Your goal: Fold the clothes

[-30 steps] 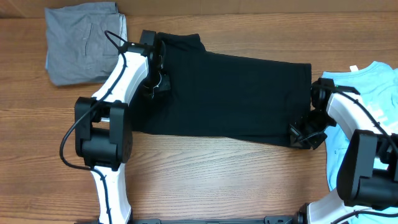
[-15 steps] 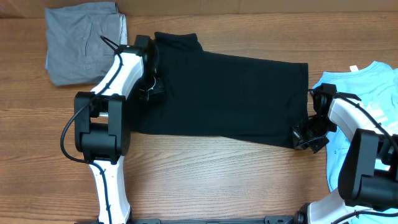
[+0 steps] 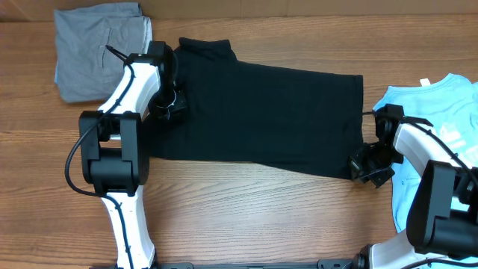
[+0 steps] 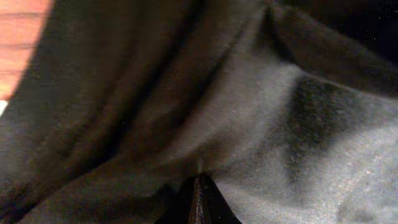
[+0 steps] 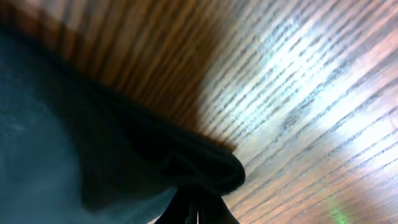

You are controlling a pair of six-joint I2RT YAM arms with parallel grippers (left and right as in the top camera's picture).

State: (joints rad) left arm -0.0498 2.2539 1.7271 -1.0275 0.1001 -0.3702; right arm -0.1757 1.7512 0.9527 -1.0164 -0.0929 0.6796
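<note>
A black garment [image 3: 261,112] lies spread flat across the middle of the wooden table. My left gripper [image 3: 170,107] is shut on its left edge; in the left wrist view the black cloth [image 4: 205,93] fills the frame above the closed fingertips [image 4: 198,186]. My right gripper [image 3: 364,166] is shut on the garment's lower right corner; the right wrist view shows the bunched black hem [image 5: 186,165] pinched at the fingertips [image 5: 193,208] just above the wood.
A folded grey garment [image 3: 93,52] lies at the back left. A light blue shirt [image 3: 448,112] lies at the right edge, under my right arm. Bare wooden table [image 3: 261,217] runs along the front.
My left gripper has dragged the black garment to the left; its right edge has pulled further away from the blue shirt.
</note>
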